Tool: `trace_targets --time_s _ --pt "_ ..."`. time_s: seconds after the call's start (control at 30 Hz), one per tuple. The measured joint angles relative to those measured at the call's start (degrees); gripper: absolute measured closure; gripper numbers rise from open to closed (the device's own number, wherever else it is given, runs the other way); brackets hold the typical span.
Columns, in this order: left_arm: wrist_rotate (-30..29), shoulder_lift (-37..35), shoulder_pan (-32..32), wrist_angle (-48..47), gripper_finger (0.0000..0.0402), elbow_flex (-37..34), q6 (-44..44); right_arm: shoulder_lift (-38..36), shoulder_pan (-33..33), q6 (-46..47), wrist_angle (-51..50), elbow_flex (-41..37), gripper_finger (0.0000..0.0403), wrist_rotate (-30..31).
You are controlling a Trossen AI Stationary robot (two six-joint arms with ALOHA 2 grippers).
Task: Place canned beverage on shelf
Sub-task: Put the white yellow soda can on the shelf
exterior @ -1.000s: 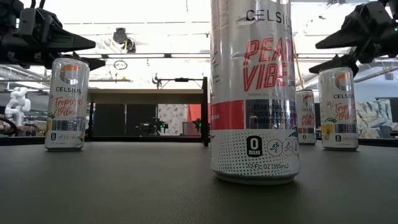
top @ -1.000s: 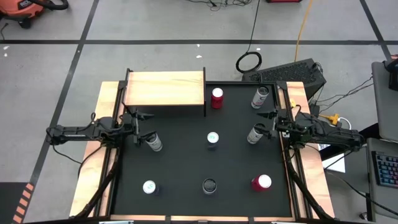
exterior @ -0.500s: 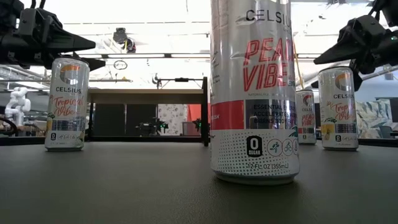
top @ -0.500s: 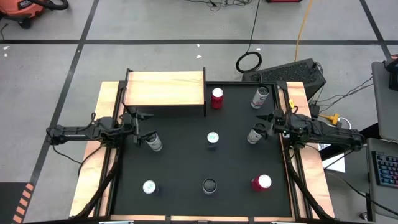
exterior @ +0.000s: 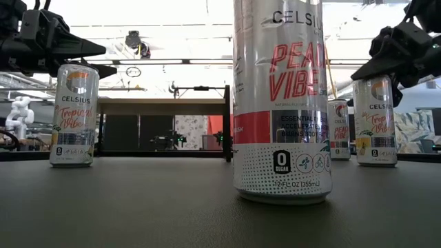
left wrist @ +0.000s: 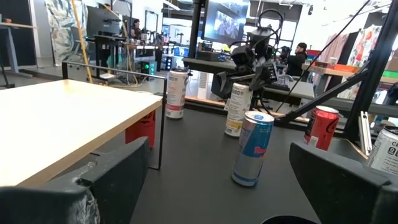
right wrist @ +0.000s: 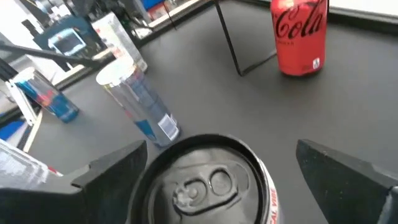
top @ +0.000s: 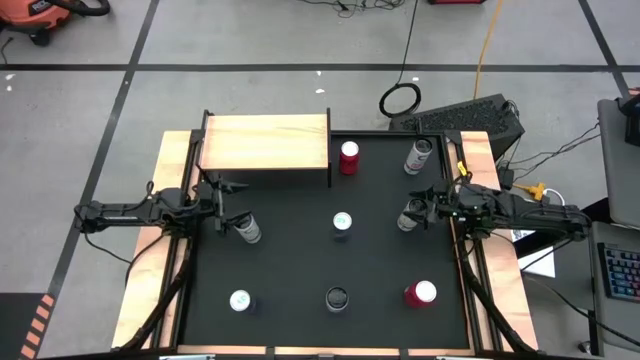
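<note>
Shelf (top: 265,142) at the table's far-left corner is sitting bare, so no can is placed yet and every lift is still to come. Left gripper (top: 232,203) is hanging wide open near the left edge, a can (top: 248,229) just beside its fingertips. Over by the right edge, the right gripper (top: 424,203) is hovering spread wide above another can (top: 410,216), whose top sits between the fingers, not gripped.
</note>
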Motion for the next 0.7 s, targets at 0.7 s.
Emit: trace_targets --time_s 0.7 --pt "0.00 0.00 0.01 -0.11 0.0013 0.00 -0.02 7.59 0.00 3.90 -1.15 0.00 0.0009 -1.39"
